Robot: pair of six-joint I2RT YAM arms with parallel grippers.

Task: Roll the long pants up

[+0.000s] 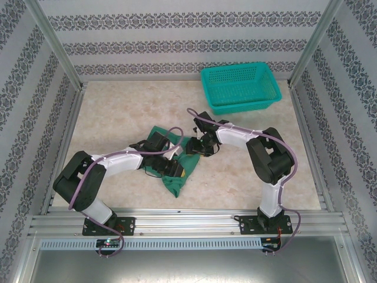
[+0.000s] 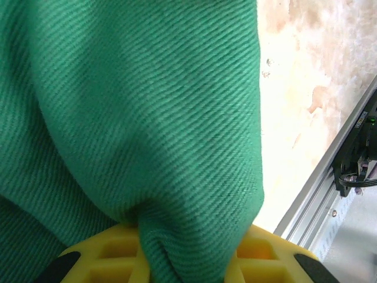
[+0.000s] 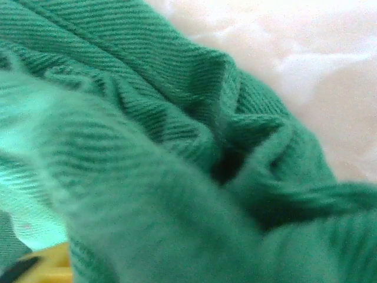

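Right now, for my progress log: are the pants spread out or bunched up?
Bunched up: the long pants form a small crumpled heap, no leg laid out.

1. Papered walls (image 1: 177,35) far, left and right: grey floral bands on white.
2. Beige marbled tabletop (image 1: 118,112), evenly lit.
3. Aluminium rails (image 1: 188,223) along near edge; slanted posts (image 1: 56,44) at far corners.

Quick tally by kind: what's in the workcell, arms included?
long pants: 1
teal mesh basket: 1
robot arms: 2 (left arm, right arm)
Total: 4
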